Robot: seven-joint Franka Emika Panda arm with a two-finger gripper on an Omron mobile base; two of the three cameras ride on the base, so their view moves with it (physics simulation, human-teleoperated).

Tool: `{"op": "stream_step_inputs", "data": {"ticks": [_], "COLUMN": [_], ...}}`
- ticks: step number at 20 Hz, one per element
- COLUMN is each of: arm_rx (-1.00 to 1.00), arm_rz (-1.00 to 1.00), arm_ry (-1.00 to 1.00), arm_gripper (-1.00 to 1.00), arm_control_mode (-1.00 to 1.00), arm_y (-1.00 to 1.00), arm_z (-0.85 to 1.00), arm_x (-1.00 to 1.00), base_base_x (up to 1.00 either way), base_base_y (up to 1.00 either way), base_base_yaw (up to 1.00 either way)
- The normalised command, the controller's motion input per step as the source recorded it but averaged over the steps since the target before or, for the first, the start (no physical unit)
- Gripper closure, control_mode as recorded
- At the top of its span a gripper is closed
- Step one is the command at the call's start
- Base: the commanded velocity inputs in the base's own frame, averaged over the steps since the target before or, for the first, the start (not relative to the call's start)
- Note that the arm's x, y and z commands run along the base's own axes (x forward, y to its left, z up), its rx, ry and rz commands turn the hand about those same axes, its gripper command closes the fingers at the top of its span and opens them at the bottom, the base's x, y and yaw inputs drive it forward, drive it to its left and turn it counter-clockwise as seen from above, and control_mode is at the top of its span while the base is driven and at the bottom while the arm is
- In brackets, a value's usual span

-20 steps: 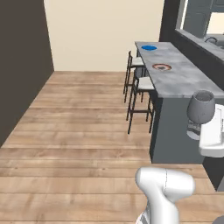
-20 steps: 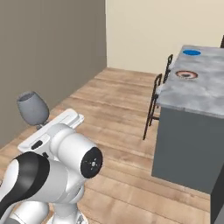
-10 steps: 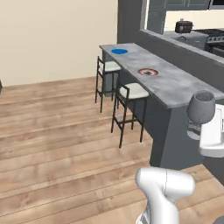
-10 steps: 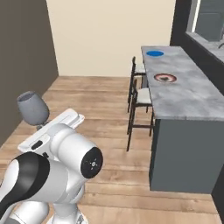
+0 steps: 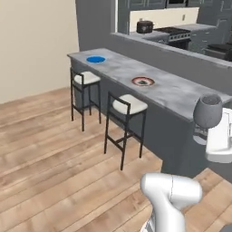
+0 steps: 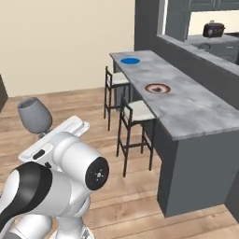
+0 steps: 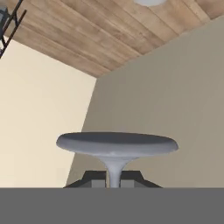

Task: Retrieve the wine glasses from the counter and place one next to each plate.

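My gripper is shut on the thin stem of a wine glass, whose round foot spreads just beyond the fingertips. From the base, the grey-tinted glass stands upright in the gripper at the right, near the end of the marble bar. In the right base view the same glass rises above the gripper at the left. On the bar lie a bright blue plate at the far end and a reddish-brown-rimmed plate in the middle. The counter is in view.
The bar runs away from me with two white-seated stools along its near side. Behind it are a raised ledge and a stove top with a dark pot. Wooden floor spreads to the left.
The whole picture has shifted as the base turned and drove: the bar and its plates now sit closer and more central. The glass stays held the same way in the gripper.
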Motion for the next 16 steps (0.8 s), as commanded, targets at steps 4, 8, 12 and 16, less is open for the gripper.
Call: {"op": "stream_step_inputs", "data": {"ticks": [4,8,12,16], "arm_rx": [0.00,0.00,0.00,0.00], "arm_rz": [0.00,0.00,0.00,0.00], "arm_ry": [0.00,0.00,0.00,0.00], "arm_gripper": [1.00,1.00,1.00,1.00], "arm_control_mode": [1.00,1.00,1.00,1.00], "arm_y": [0.00,0.00,0.00,0.00], "arm_z": [0.00,0.00,0.00,0.00], "arm_x": [0.00,0.00,0.00,0.00], "base_base_x": [1.00,1.00,1.00,1.00], "base_base_y": [1.00,1.00,1.00,1.00], "base_base_yaw": [-0.52,-0.53,-0.54,-0.53]}}
